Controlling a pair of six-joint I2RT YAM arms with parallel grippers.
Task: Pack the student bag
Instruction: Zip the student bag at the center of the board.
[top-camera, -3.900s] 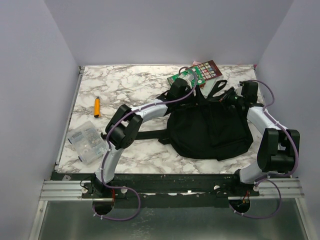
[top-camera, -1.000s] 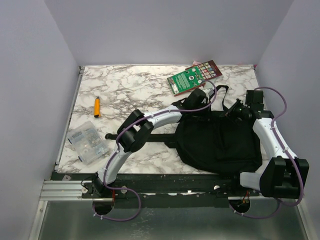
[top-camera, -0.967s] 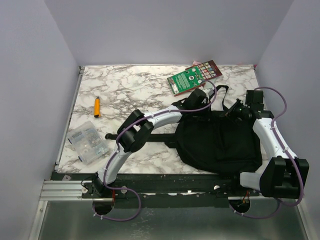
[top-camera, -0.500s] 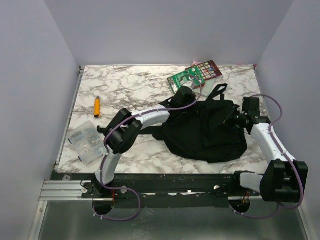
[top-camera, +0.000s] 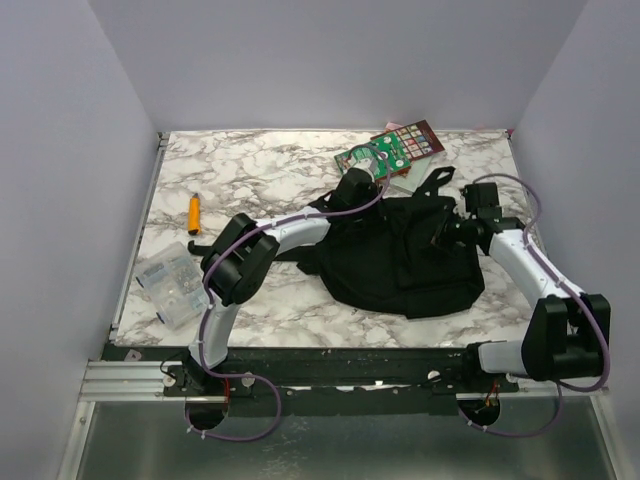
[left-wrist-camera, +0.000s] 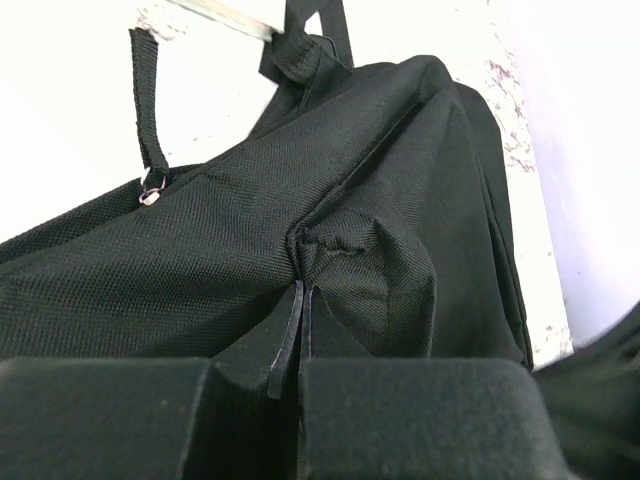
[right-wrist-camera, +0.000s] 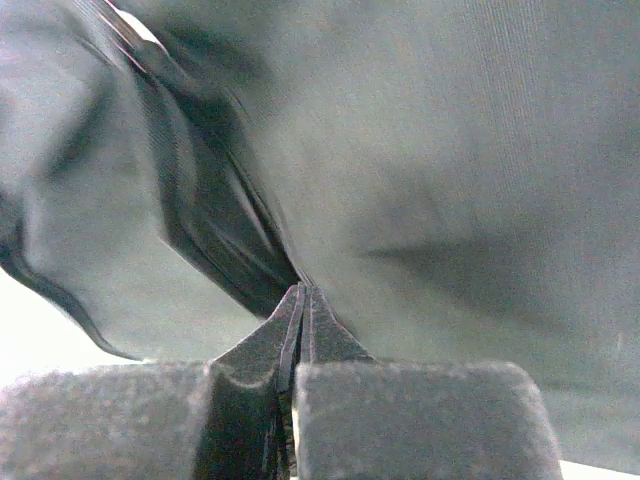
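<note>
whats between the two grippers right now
The student bag: its black fabric fills the stretch, with the left gripper and right gripper each pinching a fold. The top external view shows this.

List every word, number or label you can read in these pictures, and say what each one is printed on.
No text can be read.
On the green book: pale print, too small to read.
On the dark red booklet: coloured squares, wording too small.
On the backpack: no label shows.
On the orange marker and the clear box: nothing legible.
</note>
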